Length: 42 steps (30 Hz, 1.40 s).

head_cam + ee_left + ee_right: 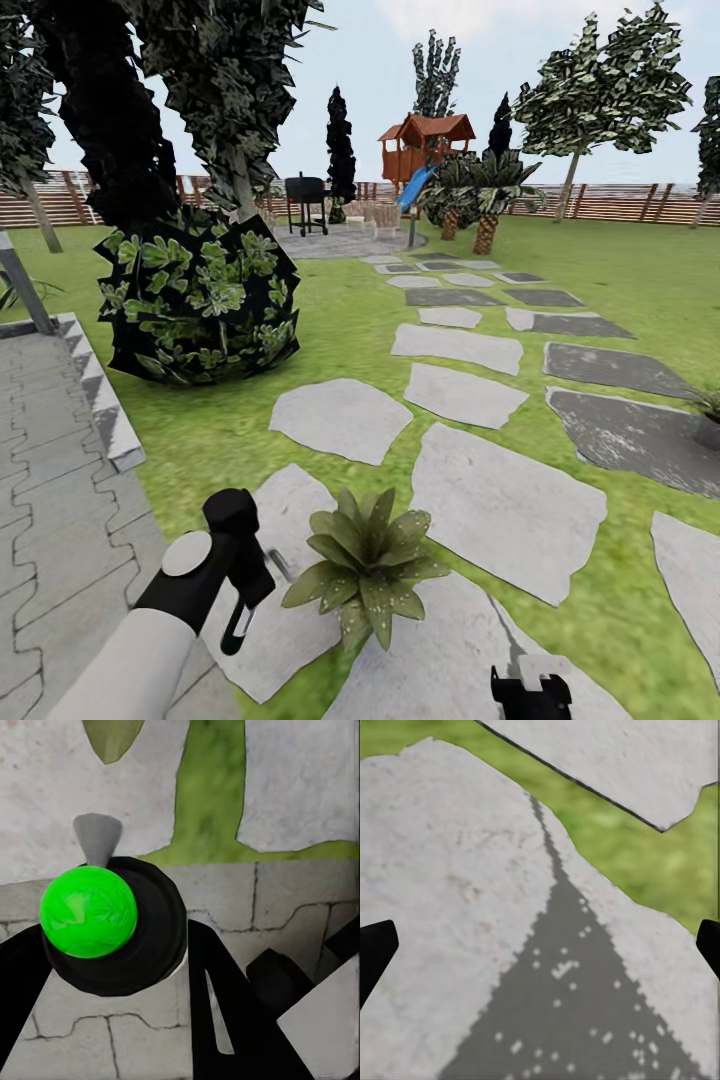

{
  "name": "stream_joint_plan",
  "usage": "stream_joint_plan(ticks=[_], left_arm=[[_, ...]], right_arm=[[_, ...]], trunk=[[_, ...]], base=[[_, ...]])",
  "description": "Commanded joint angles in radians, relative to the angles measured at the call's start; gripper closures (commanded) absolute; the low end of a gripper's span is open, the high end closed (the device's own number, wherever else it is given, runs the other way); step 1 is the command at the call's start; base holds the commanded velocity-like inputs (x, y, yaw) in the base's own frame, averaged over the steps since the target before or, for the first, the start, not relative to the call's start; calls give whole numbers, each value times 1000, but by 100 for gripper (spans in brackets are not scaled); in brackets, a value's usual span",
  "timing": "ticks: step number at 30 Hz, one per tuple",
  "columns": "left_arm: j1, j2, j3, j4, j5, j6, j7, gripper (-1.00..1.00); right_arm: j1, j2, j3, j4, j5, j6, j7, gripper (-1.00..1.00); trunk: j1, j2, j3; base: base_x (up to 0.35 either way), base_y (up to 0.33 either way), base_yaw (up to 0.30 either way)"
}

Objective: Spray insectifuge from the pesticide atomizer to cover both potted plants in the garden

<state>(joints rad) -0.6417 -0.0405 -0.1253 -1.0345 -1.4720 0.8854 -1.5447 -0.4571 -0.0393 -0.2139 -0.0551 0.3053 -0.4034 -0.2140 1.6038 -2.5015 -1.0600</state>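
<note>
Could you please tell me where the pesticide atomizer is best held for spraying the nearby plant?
Probably around the upper body below the trigger head, from the side, as the left gripper has it. The pesticide atomizer hangs upright, leaving its grey nozzle free toward the potted plant.

Left gripper [243, 600] clasping pesticide atomizer [238, 628], just beside potted plant [366, 562]

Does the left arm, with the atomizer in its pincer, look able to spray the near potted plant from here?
Probably yes. The left pincer grips the black atomizer right beside the near rosette of pointed green leaves, with nothing standing between them. Which way the nozzle faces is unclear.
</note>
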Motion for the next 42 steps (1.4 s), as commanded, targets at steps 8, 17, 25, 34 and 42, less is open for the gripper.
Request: stream_joint_plan(ticks=[8,17,25,34,42], left_arm=[[-1,8,4,-1,-8,12,-26,100],[-1,7,1,0,-10,12,-26,100],[-1,7,1,1,-10,12,-26,100],[28,13,4,16,-11,15,-17,100],[48,13,5,16,-10,17,-14,100]], right_arm=[[-1,4,-7,0,9,-3,-5,-100],[-1,4,-7,0,9,-3,-5,-100],[-1,4,-7,1,9,-3,-4,-100],[-1,4,-7,1,9,-3,-5,-100],[-1,4,-7,1,9,-3,-4,-100]], trunk=[[0,0,-1],[0,0,-1],[0,0,-1],[0,0,-1],[0,0,-1]], base=[[0,0,-1],[-215,171,-81],[-71,287,-267],[-1,301,-190],[98,216,-154]])
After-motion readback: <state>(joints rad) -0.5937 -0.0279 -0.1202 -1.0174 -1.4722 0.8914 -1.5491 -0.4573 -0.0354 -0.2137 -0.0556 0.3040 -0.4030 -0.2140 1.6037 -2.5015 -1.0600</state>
